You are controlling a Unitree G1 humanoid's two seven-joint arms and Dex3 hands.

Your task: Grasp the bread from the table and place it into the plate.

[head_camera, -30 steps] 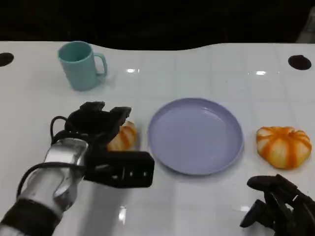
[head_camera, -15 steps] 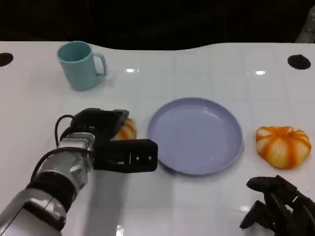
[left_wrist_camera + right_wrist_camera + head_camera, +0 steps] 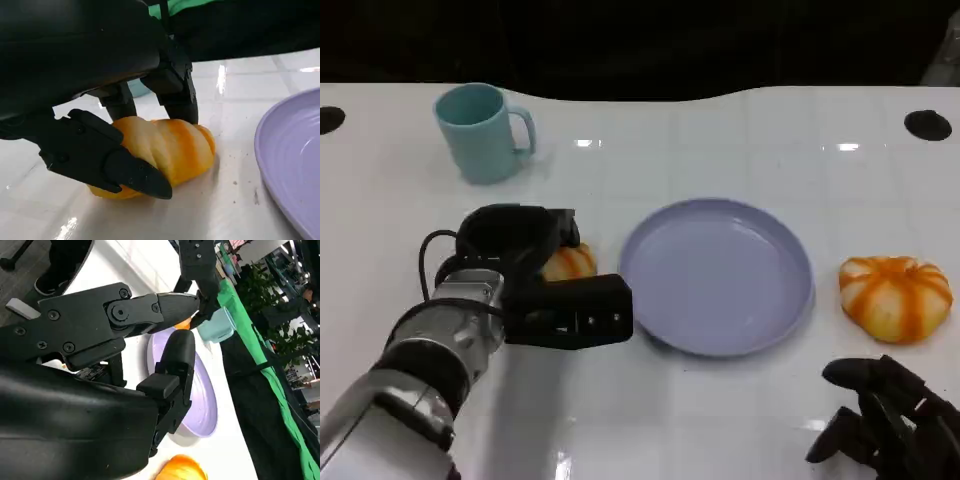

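The bread (image 3: 160,152) is sat on the table (image 3: 720,420) just left of the plate (image 3: 718,275), and it's already wrapped by the left hand (image 3: 515,240), with fingers (image 3: 172,85) on its far side and another finger pressed along the near side. So the plate is just to the right of what's held. The bread's long axis seems to be pointed toward the plate. A second bread (image 3: 895,297) is parked right of the plate, nearer the right hand (image 3: 880,425), which is held curled at the near edge with nothing in it. In the head view the held bread is mostly hidden under the hand, and its underside can't be made out.
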